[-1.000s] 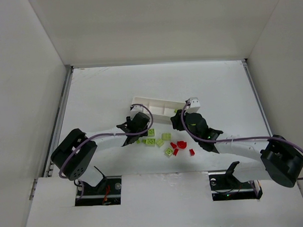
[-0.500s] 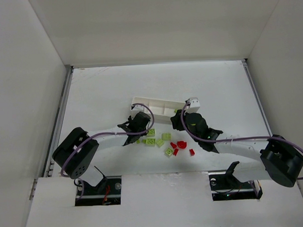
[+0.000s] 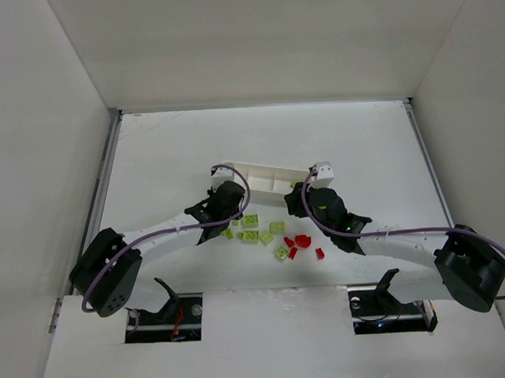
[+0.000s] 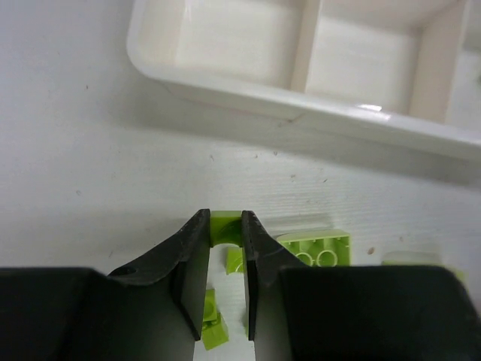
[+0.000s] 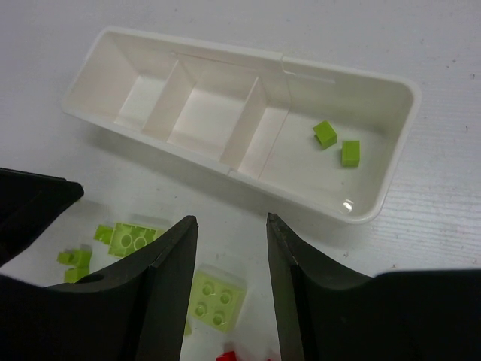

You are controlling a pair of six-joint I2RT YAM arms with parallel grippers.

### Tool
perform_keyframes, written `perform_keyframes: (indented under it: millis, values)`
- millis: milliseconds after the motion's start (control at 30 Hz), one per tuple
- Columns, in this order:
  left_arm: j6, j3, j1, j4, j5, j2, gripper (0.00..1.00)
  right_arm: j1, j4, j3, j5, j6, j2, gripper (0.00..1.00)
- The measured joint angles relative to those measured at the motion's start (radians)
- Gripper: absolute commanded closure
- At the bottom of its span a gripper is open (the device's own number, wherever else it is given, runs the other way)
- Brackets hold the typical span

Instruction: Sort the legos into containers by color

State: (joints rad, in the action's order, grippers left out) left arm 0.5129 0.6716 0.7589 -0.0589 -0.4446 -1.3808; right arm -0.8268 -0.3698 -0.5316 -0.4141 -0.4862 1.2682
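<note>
My left gripper (image 4: 225,219) is shut on a tiny lime green lego (image 4: 225,229), pinched at the fingertips just short of the white tray (image 4: 248,94). Its near containers look empty. More lime legos (image 4: 316,248) lie on the table below the fingers. In the top view the left gripper (image 3: 227,213) hangs over the left end of the scattered green legos (image 3: 252,236), with the red legos (image 3: 302,240) to the right. My right gripper (image 5: 231,222) is open above a pale green square lego (image 5: 218,297). Two small green legos (image 5: 325,134) lie in the tray's right container (image 5: 376,188).
The tray (image 3: 260,174) lies mid-table, slanted, just beyond both grippers. White walls enclose the table on the left, right and back. The right gripper (image 3: 299,202) sits close to the tray's right end.
The left gripper's jaws have closed on a lime green lego, and it has shifted slightly up and to the left. The right arm has not moved.
</note>
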Motion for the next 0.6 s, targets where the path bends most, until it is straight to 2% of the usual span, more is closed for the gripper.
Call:
perform_keyframes:
  millis: [233,467,600]
  values:
    - [0.015,0.166,0.019,0.002,0.03,-0.002,0.85,0.0,0.002,0.003,-0.027,0.0,-0.055,0.52]
    - [0.02,0.417,0.071,-0.057,0.097,-0.249,0.83,0.034,0.006,0.024,-0.064,-0.008,-0.132,0.53]
    - [0.024,0.503,0.084,-0.063,0.131,-0.394,0.79,0.078,0.031,0.032,-0.096,-0.016,-0.155,0.53]
